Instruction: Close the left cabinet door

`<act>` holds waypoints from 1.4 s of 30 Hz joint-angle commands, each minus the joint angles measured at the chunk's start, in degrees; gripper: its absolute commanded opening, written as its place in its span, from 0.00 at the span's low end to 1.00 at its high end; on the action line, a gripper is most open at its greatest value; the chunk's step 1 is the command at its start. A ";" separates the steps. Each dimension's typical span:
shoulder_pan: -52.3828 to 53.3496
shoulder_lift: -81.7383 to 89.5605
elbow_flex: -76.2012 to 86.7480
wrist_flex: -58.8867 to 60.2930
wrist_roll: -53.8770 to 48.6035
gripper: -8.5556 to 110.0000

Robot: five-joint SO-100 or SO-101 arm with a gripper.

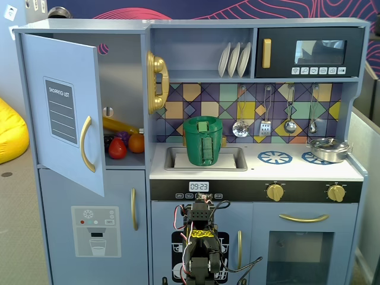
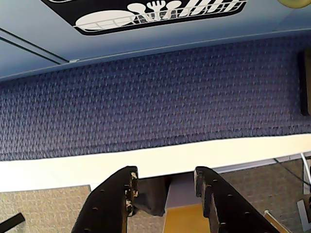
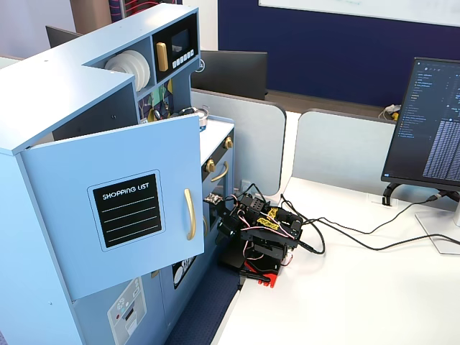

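The left cabinet door [image 1: 59, 119] is light blue, with a black "SHOPPING LIST" panel and a curved gold handle [image 1: 87, 151]. It stands swung wide open at the toy kitchen's upper left. In a fixed view the door [image 3: 122, 215] juts out toward the table. My arm [image 1: 202, 237] sits folded low in front of the kitchen's middle, well right of and below the door; it also shows on the white table [image 3: 262, 233]. In the wrist view my gripper [image 2: 165, 174] is open and empty, pointing down over the table edge.
Toy fruit [image 1: 122, 142] lies in the open compartment. A green basket [image 1: 203, 141] stands in the sink and a gold phone [image 1: 157, 81] hangs beside the compartment. A blue mat [image 2: 146, 97] lies by the kitchen base. A monitor [image 3: 431, 122] and cables [image 3: 345, 233] sit on the table.
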 commanded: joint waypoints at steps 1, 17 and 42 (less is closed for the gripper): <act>2.11 -0.18 0.97 9.76 1.85 0.07; -10.37 -0.44 0.88 10.02 0.26 0.07; -82.79 -21.71 -20.92 -35.68 -5.27 0.07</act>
